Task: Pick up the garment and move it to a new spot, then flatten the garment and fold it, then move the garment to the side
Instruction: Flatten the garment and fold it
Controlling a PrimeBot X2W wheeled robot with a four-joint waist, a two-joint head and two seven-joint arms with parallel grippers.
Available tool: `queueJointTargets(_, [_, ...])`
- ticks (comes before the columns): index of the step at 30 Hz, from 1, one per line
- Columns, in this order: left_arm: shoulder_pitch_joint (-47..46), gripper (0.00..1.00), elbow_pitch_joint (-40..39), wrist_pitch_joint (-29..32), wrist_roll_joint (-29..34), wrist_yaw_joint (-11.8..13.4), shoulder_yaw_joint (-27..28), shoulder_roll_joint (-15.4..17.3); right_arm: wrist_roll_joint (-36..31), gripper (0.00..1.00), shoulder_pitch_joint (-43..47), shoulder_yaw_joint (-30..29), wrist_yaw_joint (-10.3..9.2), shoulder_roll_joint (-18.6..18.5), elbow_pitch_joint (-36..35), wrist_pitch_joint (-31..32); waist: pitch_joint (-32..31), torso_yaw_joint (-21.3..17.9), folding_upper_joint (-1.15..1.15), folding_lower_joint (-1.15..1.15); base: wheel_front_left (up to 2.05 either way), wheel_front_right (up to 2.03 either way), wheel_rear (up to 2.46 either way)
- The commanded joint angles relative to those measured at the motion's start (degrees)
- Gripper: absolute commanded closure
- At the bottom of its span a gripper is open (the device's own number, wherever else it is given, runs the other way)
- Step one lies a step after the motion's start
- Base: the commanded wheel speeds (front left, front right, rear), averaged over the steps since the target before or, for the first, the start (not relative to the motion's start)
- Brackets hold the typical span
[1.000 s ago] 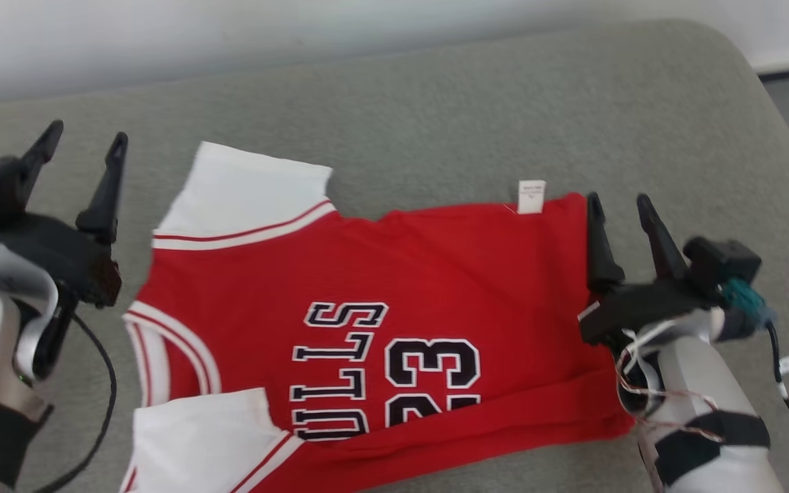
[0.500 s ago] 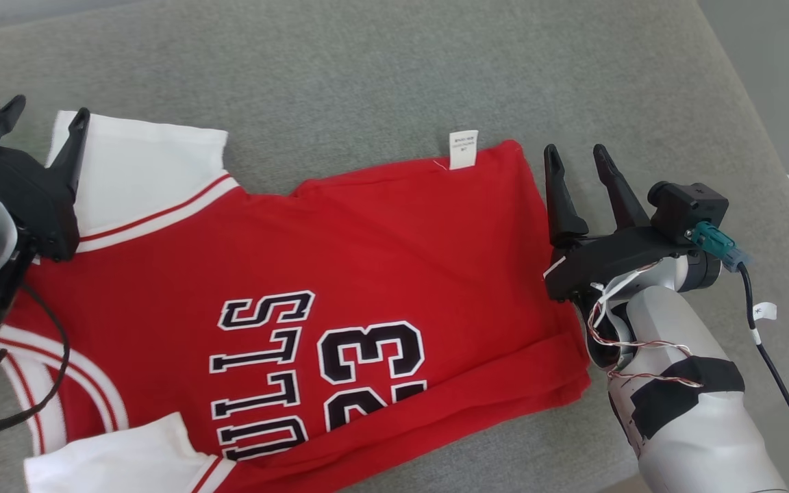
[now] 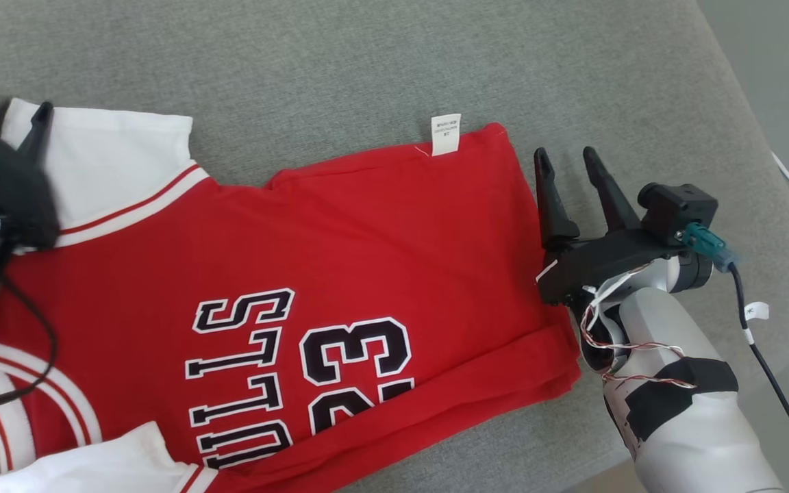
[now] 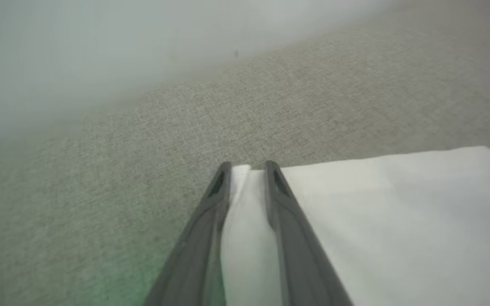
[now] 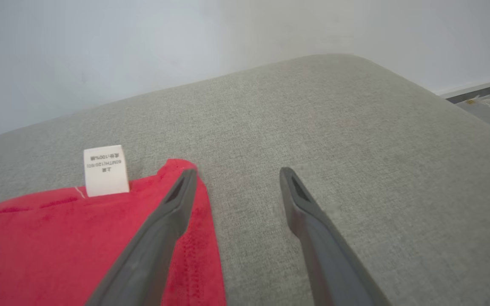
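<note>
**Head view.** Red garment [image 3: 340, 260] lies flat on the grey cushion [image 3: 367, 61], print side up, collar end toward the robot's left. Its white sleeve [image 3: 114, 157] is spread at the upper left. Its hem edge runs just beside the right end effector [image 3: 564, 154]. A white label [image 3: 445, 133] sticks out past the far edge. The near edge is doubled over in a fold. There is bare cushion beyond the far edge and to the right of the hem. The cushion's rounded corner and the floor [image 3: 778, 55] lie further right. The left end effector [image 3: 4, 103] is blurred at the sleeve's outer corner.

**Left wrist view.** The two fingers [image 4: 202, 238] stand a narrow gap apart at the sleeve's corner, with white cloth showing between them. I cannot tell whether they pinch it. Open cushion runs ahead to the pale wall [image 4: 100, 42].

**Right wrist view.** The fingers are spread wide and hold nothing. The left one is over the red hem corner, the right one over bare cushion. The label stands just left of the corner. The cushion ahead and to the right is open up to its curved edge.
</note>
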Motion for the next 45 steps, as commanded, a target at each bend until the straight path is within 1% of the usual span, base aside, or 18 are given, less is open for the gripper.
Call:
queueJointTargets(1, [0.1, 1.0, -0.1, 0.0, -1.1, 0.1, -1.2, -1.1, -0.5, 0.0, -0.7, 0.0, 0.05, 0.1, 0.9, -0.1, -0.6, 1.1, -0.01, 0.0, 0.0, 0.0, 0.0])
queueJointTargets(4, [-0.9, 1.0, -0.6, -1.8, -2.6, 0.1, -2.6, -1.0, -0.7, 0.0, -2.2, 0.6, 0.05, 0.1, 3.2, -0.1, -1.4, 2.5, -0.01, 0.0, 0.0, 0.0, 0.0])
queueJointTargets(9, [-2.0, 1.0, -2.3, -5.8, -4.2, 0.1, -4.4, -1.3, -2.3, 0.0, -5.8, 0.1, 0.05, 0.1, 9.7, 0.3, -2.6, 5.6, -0.01, 0.0, 0.0, 0.0, 0.0])
queueJointTargets(13, [-2.1, 1.0, -4.4, -8.8, -5.4, 0.1, -5.8, -1.4, -4.3, 0.0, -9.3, -1.1, 0.05, -0.1, 15.0, 1.1, -2.9, 8.0, -0.01, 0.0, 0.0, 0.0, 0.0])
queueJointTargets(17, [-2.6, 1.0, -6.6, -10.2, -6.1, 0.1, -7.8, -1.7, -5.9, 0.0, -12.1, -2.5, 0.05, -0.4, 20.2, 3.0, -2.6, 10.1, -0.01, 0.0, 0.0, 0.0, 0.0])
queueJointTargets(18, [-2.7, 1.0, -6.9, -10.5, -6.1, 0.1, -8.3, -1.9, -6.1, 0.28, -12.7, -2.9, 0.05, -0.6, 21.5, 3.6, -2.5, 10.6, -0.01, 0.0, 0.0, 0.0, 0.0])
queueJointTargets(19, [-3.0, 1.0, -7.3, -10.8, -6.1, 0.1, -8.8, -2.1, -6.5, 0.65, -13.5, -3.5, 0.05, -0.7, 22.7, 3.9, -2.3, 11.0, -0.01, 0.0, 0.0, 0.0, 0.0])
queueJointTargets(20, [-3.3, 1.0, -7.5, -11.0, -6.3, 0.1, -9.2, -2.4, -7.1, 0.88, -14.1, -3.9, 0.05, -1.0, 24.1, 4.5, -2.2, 11.4, -0.01, 0.0, 0.0, 0.0, 0.0])
queueJointTargets(21, [-3.3, 1.0, -7.7, -11.3, -6.6, 0.1, -9.5, -2.6, -7.8, 1.0, -14.4, -4.4, 0.05, -1.4, 25.7, 5.2, -2.2, 11.7, -0.01, 0.0, 0.0, 0.0, 0.0])
queueJointTargets(24, [-3.8, 1.0, -7.8, -12.3, -7.6, 0.1, -10.4, -2.8, -9.9, 1.0, -16.3, -5.8, 0.05, -1.4, 27.6, 4.2, -2.0, 12.2, -0.01, 0.0, 0.0, 0.0, 0.0])
queueJointTargets(29, [-5.5, 1.0, -6.5, -14.3, -8.5, 0.1, -10.3, -2.0, -11.5, 1.0, -19.9, -7.4, 0.05, -1.1, 27.6, 1.9, -2.7, 12.4, -0.01, 0.0, 0.0, 0.0, 0.0])
queueJointTargets(33, [-6.8, 1.0, -5.0, -16.7, -9.1, 0.1, -9.9, -2.2, -13.1, 1.0, -22.0, -8.8, 0.05, -0.7, 27.5, 0.6, -3.9, 13.0, -0.01, 0.0, 0.0, 0.0, 0.0])
queueJointTargets(35, [-6.9, 1.0, -4.1, -17.9, -9.2, 0.1, -10.4, -2.9, -14.4, 1.0, -22.6, -9.8, 0.05, -0.7, 27.8, 0.2, -4.6, 13.8, -0.01, 0.0, 0.0, 0.0, 0.0])
queueJointTargets(40, [-4.0, 1.0, -4.2, -19.5, -9.5, 0.1, -12.1, -4.0, -15.2, 1.0, -19.9, -11.0, 0.05, -0.7, 28.8, 0.0, -5.9, 14.9, -0.01, 0.0, 0.0, 0.0, 0.0])
queueJointTargets(45, [0.6, 1.0, -7.2, -20.7, -9.6, 0.1, -11.5, -4.4, -14.0, 1.0, -16.5, -11.9, 0.05, -0.7, 28.1, -0.1, -7.7, 15.7, -0.01, 0.0, 0.0, 0.0, 0.0])
